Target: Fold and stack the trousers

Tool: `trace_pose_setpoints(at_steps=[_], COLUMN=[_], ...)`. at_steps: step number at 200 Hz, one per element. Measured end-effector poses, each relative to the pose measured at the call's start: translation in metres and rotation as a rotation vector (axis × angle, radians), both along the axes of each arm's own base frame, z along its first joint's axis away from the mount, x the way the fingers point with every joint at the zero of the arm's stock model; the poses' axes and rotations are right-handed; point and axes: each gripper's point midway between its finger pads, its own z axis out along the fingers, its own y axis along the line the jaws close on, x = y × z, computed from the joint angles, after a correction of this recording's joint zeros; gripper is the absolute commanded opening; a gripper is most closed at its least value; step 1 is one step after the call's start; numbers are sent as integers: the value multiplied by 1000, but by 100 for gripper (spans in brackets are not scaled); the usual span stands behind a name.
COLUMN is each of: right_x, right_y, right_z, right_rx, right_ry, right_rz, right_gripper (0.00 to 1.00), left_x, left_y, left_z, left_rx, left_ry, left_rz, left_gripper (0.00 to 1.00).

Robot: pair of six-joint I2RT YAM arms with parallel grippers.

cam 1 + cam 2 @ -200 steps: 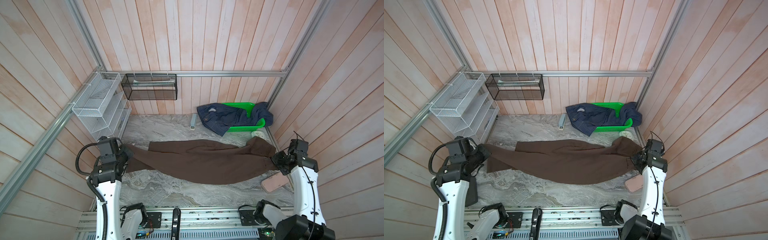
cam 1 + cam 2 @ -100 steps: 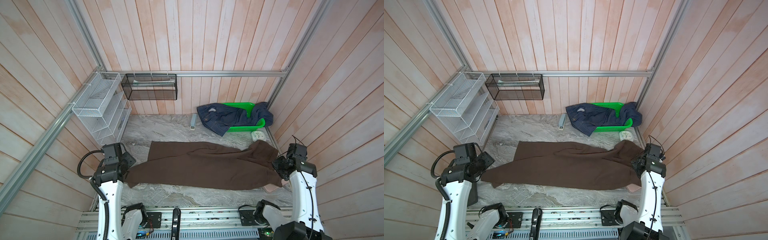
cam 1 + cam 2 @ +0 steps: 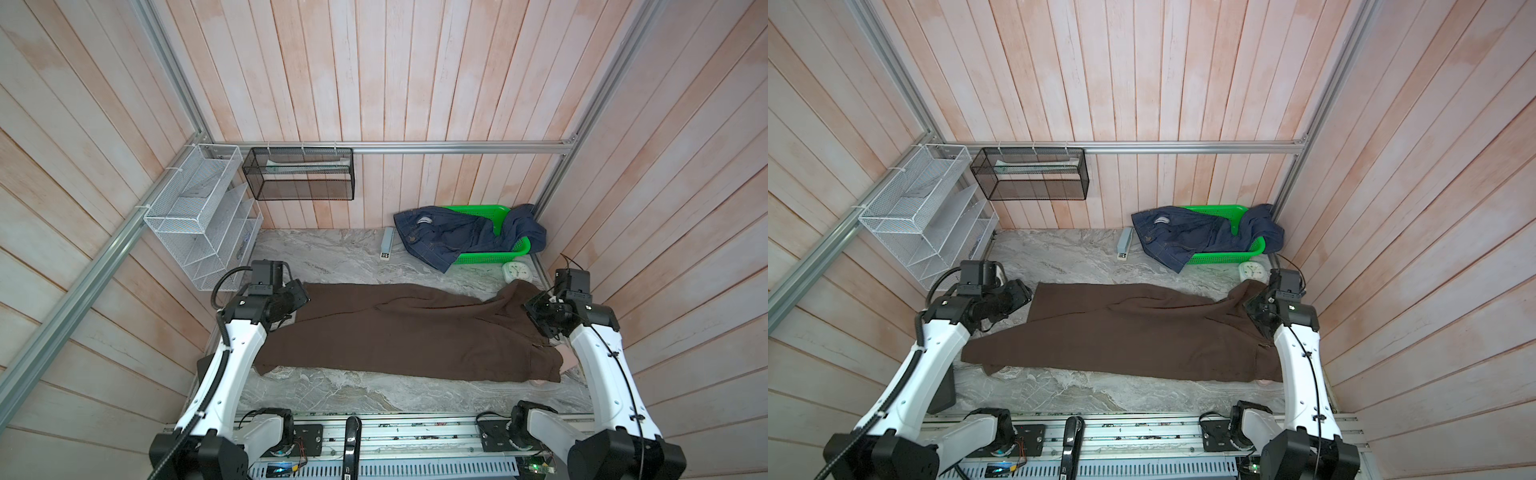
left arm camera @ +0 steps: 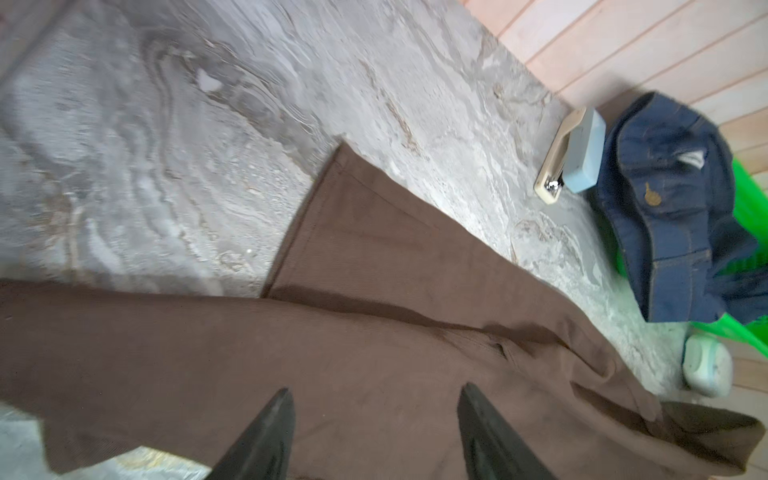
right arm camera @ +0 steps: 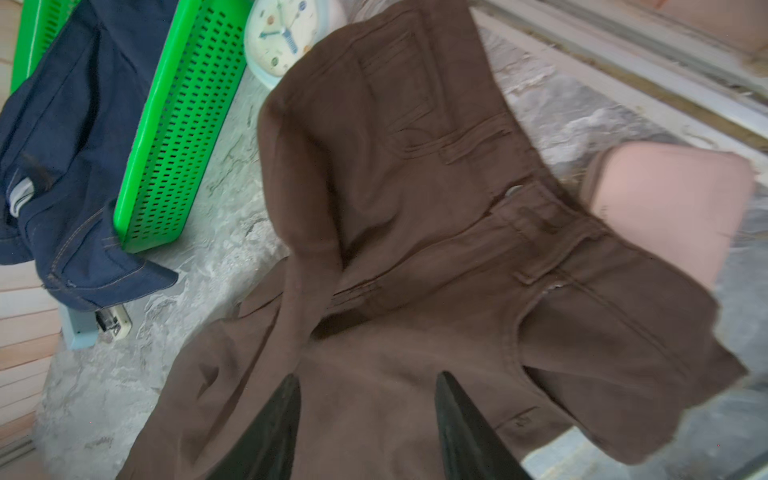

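The left tool [image 4: 376, 390] and right tool [image 5: 369, 375], both spread and empty over the trousers [image 3: 395, 332], should pinch the hem and waistband nearest each, since this soft, light cloth will likely sag.

The marble table [image 3: 332, 257] bears trousers [image 3: 395, 336], green basket [image 3: 490, 258], stapler [image 3: 387, 243], clock [image 3: 516, 272].

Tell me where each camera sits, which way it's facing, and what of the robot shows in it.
Both top views: high above the robot's base, looking down at the marble table and brown trousers; left arm and right arm show.
Left wrist: on the left arm, facing along the trousers toward the stapler; open left gripper shows.
Right wrist: on the right arm, facing the trousers' waistband and clock; open right gripper shows.
Shared: both wrist views catch the green basket and denim garment.
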Motion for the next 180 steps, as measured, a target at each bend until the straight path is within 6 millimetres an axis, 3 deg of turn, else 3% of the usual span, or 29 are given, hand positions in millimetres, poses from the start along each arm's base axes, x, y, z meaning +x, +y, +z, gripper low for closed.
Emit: trace_pose_setpoints(at_steps=[25, 67, 96, 128, 180], right_x=[13, 28, 33, 36, 41], right_y=[12, 17, 18, 19, 19], right_z=[-3, 6, 10, 11, 8], right_rx=[27, 53, 56, 61, 65], right_ry=[-15, -85, -108, -117, -117], right_rz=[21, 32, 38, 43, 46], right_gripper=[53, 53, 53, 52, 52], left_x=[31, 79, 101, 126, 146], left_y=[-10, -3, 5, 22, 43], left_z=[-25, -72, -105, -125, -165], left_rx=[30, 118, 181, 221, 246], left_ry=[62, 152, 217, 240, 304], left_rz=[-26, -10, -8, 12, 21], left_gripper=[68, 74, 75, 75, 71])
